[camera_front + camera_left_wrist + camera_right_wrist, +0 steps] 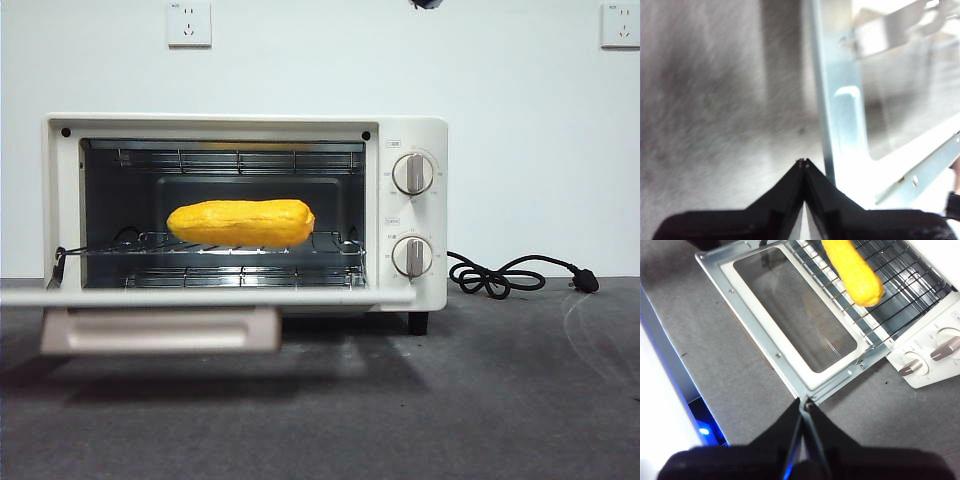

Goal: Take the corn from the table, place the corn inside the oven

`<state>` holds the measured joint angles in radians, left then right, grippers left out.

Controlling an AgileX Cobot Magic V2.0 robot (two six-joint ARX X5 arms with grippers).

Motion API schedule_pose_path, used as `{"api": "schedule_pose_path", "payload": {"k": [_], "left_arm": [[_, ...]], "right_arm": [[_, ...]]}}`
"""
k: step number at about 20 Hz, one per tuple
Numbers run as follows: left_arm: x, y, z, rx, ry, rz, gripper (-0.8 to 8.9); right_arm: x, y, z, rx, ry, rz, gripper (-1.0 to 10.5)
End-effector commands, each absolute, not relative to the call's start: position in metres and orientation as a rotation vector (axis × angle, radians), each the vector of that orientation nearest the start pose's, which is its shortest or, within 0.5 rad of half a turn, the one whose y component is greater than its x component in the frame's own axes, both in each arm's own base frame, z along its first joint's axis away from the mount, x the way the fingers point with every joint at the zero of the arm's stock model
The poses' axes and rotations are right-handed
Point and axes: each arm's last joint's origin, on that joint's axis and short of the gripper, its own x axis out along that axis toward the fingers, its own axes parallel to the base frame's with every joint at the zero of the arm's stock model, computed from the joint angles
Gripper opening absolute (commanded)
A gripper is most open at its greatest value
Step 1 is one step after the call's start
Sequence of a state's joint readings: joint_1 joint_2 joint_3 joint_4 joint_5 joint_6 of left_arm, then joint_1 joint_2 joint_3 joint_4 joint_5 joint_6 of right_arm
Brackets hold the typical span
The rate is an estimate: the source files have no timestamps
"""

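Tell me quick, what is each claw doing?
Left gripper: shut, holding nothing.
Right gripper: shut, empty; the corn lies in the oven.

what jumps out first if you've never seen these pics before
The bright yellow corn lying on the wire rack inside the cream oven, whose glass door hangs wide open toward the camera. Beside the oven, a black cord curls on the grey table. Both pincers, left and right, are shut and hold nothing, near the open door.
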<state>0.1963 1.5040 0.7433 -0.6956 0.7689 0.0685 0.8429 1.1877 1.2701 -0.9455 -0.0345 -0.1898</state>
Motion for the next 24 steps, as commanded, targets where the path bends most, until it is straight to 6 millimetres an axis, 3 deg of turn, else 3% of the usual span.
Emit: {"api": "schedule_pose_path", "payload": {"k": [1, 21, 24], "left_arm": [[0.240, 0.028, 0.167, -0.626, 1.227, -0.576, -0.08], [0.297, 0.040, 0.274, -0.464, 0.886, -0.610, -0.08], [0.300, 0.040, 0.281, -0.462, 0.863, -0.605, -0.08]], "right_arm": [[0.148, 0.167, 0.356, -0.500, 0.743, 0.897, -0.1], [0.148, 0.167, 0.357, -0.486, 0.747, 0.891, -0.1], [0.148, 0.167, 0.357, -0.486, 0.746, 0.891, -0.1]]}}
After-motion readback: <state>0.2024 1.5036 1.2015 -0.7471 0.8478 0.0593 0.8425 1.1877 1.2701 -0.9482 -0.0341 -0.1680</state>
